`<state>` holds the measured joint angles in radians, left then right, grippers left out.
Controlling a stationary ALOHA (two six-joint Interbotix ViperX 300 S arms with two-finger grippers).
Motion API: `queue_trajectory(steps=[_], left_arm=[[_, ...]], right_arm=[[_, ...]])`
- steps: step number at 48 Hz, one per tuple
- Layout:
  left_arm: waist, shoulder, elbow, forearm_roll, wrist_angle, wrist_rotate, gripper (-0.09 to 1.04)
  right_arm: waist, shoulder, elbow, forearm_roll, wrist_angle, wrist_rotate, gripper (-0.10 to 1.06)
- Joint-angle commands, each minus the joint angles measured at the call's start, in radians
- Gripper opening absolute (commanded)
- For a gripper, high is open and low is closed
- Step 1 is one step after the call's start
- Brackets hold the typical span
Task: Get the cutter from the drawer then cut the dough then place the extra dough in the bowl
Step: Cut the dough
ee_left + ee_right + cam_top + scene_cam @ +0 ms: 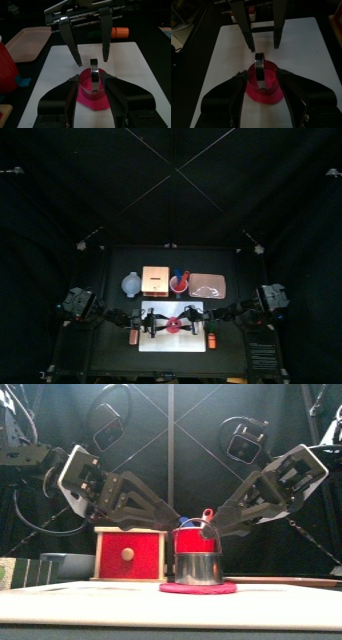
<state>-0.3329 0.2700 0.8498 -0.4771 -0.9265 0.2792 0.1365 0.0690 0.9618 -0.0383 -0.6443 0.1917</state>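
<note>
The round metal cutter (198,568) stands upright on the pink dough disc (198,588) in the middle of the white cutting board (171,343). My left gripper (94,81) and my right gripper (262,75) meet over it from opposite sides. Each has its jaws spread about a cutter's width apart, one jaw on either side of the cutter's handle. From above, the dough (171,326) shows between the two grippers. Behind the board stands the wooden box (130,554), its red drawer front shut.
At the back of the table are the blue-grey bowl (130,283), the wooden box (156,280), the red cup with toy knives (181,283) and the pink tray (209,285). An orange toy (132,338) lies at the board's left edge and another (211,341) at its right.
</note>
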Motion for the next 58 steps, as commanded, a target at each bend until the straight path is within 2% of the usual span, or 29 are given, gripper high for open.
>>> queue_trajectory(steps=[1,18,38,58], left_arm=[[-0.002,0.002,-0.032,0.002,-0.003,0.002,0.77],[-0.009,0.043,-0.075,-0.015,0.031,0.002,0.76],[-0.018,0.046,-0.075,-0.041,0.064,0.005,0.74],[-0.018,0.048,-0.072,-0.044,0.083,0.011,0.66]], right_arm=[[0.000,-0.014,-0.012,0.003,-0.009,-0.003,0.83],[0.008,0.011,-0.018,0.000,-0.008,-0.003,0.83],[0.012,0.037,-0.032,-0.003,-0.008,-0.002,0.82],[0.012,0.037,-0.032,-0.008,-0.008,-0.003,0.60]])
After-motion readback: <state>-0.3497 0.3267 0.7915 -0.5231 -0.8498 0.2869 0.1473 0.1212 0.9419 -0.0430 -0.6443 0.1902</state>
